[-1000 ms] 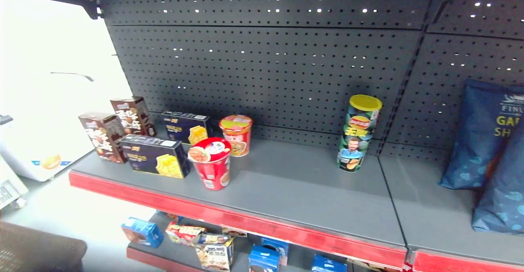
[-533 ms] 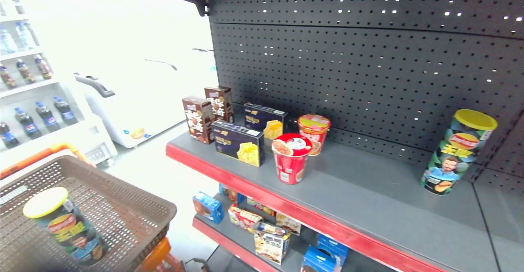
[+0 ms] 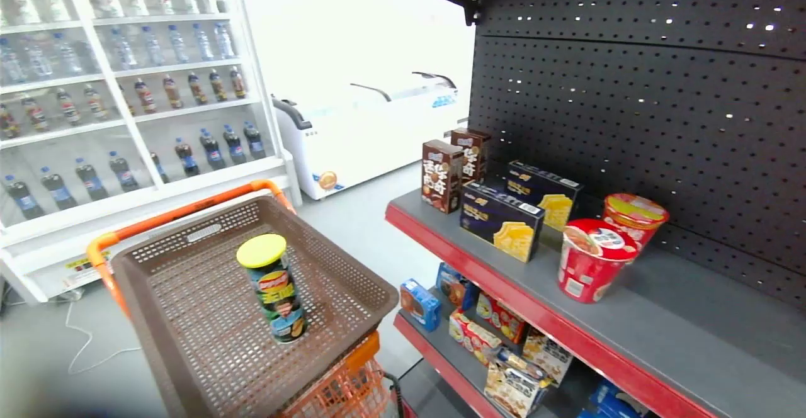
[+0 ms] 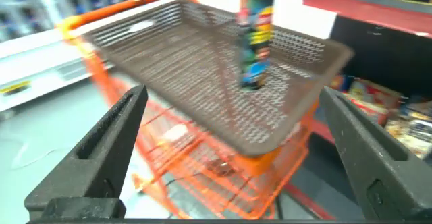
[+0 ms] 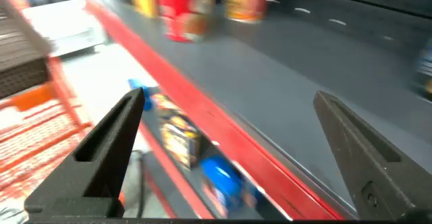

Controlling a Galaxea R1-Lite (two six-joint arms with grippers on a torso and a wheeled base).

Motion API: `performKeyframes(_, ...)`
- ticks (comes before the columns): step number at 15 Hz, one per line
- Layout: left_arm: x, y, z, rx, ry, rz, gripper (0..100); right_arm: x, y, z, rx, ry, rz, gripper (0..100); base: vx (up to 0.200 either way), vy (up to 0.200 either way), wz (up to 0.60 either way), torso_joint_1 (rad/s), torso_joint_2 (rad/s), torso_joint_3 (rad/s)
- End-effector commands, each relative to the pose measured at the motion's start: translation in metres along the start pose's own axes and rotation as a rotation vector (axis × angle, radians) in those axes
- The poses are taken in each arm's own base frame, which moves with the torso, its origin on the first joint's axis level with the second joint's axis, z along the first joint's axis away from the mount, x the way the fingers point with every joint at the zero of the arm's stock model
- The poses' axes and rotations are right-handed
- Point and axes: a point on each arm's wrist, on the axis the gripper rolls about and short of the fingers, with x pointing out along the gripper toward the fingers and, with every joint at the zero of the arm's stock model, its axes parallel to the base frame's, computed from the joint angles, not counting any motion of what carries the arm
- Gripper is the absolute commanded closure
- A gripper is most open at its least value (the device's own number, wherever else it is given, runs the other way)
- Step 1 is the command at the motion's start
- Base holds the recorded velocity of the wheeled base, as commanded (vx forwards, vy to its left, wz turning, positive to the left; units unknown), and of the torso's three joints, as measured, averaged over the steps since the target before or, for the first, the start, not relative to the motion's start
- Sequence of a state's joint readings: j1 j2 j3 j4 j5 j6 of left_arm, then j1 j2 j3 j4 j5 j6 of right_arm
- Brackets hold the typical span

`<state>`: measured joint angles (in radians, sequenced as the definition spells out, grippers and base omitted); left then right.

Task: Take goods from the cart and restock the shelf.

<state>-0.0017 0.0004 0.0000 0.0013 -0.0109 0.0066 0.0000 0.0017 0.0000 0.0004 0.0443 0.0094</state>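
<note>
A chip can (image 3: 274, 287) with a yellow lid stands upright in the brown basket (image 3: 189, 317) on top of the orange cart (image 3: 346, 389). The left wrist view looks down on that can (image 4: 256, 39) and basket (image 4: 175, 69) from a distance, with my left gripper (image 4: 229, 153) open and nothing between its fingers. My right gripper (image 5: 233, 156) is open too, held in front of the red-edged shelf (image 5: 283, 69). The shelf (image 3: 680, 336) carries a red noodle cup (image 3: 592, 259), a second cup (image 3: 633, 218), dark blue boxes (image 3: 502, 220) and brown boxes (image 3: 442, 175).
A glass-front cooler (image 3: 126, 90) full of bottles stands behind the cart, and a white chest freezer (image 3: 371, 131) sits beside it. The lower shelf (image 3: 441, 374) holds snack packs and boxes. Open grey floor lies between cart and shelf.
The head camera has swung left: the shelf goods slid to the right of the picture, the second chip can on the shelf left the frame, and the cart and cooler came into view.
</note>
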Motion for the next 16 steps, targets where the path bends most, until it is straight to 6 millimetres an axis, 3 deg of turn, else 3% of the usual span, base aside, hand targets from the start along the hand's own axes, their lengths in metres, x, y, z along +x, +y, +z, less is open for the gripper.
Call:
performKeyframes(1,0.000,0.000,0.000,0.003,0.000,-0.001,0,0.000,0.000,0.000,0.000,-0.001,0.000,0,0.000,0.000,0.00,0.000,0.00,0.000)
performKeyframes(4,0.000,0.000,0.000,0.004,-0.002,-0.004,0,0.000,0.000,0.000,0.000,-0.001,0.000,0,0.000,0.000,0.00,0.000,0.00,0.000)
performKeyframes(5,-0.003,0.000,0.017,0.008,-0.043,0.002,0,0.000,0.000,0.000,0.000,-0.001,0.000,0,0.000,0.000,0.00,0.000,0.00,0.000)
performKeyframes(7,0.011,0.001,0.094,0.016,0.034,-0.005,0,0.000,0.000,0.000,0.000,-0.001,0.000,0,0.000,0.000,0.00,0.000,0.00,0.000)
performKeyframes(8,0.015,0.000,0.108,0.015,0.037,-0.063,0,0.000,0.000,0.000,0.000,-0.002,0.000,0,0.000,0.000,0.00,0.000,0.00,0.000)
performKeyframes(10,0.035,-0.002,0.113,0.004,0.130,-0.153,0,0.000,0.000,0.000,0.000,-0.001,0.000,0,0.000,0.000,0.00,0.000,0.00,0.000)
performKeyframes(14,0.080,0.001,0.084,-0.027,0.444,-0.054,0,0.000,0.000,0.000,0.000,-0.001,0.000,0,0.000,0.000,0.00,0.000,0.00,0.000)
performKeyframes(16,0.095,0.000,0.081,-0.025,0.507,-0.066,0,0.000,0.000,0.000,0.000,-0.001,0.000,0,0.000,0.000,0.00,0.000,0.00,0.000)
